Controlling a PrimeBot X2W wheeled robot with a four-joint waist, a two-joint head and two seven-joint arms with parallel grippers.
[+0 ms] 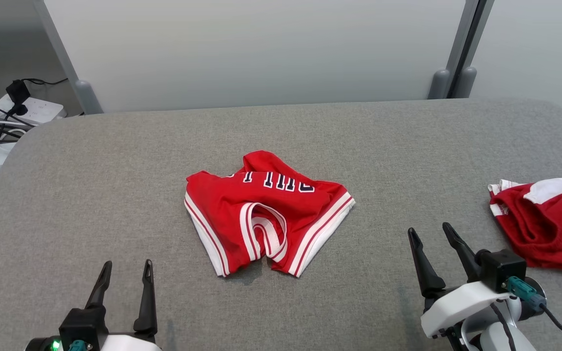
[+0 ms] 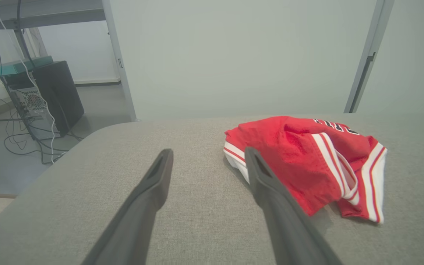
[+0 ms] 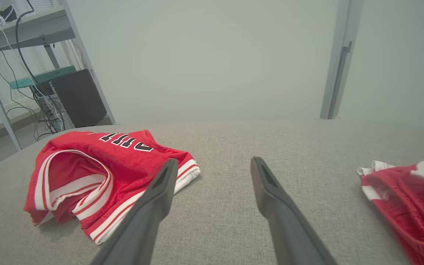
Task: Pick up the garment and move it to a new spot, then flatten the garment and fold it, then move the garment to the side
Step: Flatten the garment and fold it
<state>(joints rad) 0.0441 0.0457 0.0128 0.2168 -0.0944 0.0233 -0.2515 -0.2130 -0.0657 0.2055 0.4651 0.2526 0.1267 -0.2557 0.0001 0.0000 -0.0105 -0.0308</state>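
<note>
The red garment (image 1: 266, 214) lies crumpled at the middle of the grey bench (image 1: 90, 195), striped hems toward the robot; the left fingers (image 1: 146, 297) stand spread and empty, apart from it; the right fingers (image 1: 422, 263) likewise gape, holding nothing, between it and a second red garment (image 1: 549, 229) at the bench's right edge.

Black fingers (image 1: 147, 297); white wrist housings (image 1: 461, 304)
</note>
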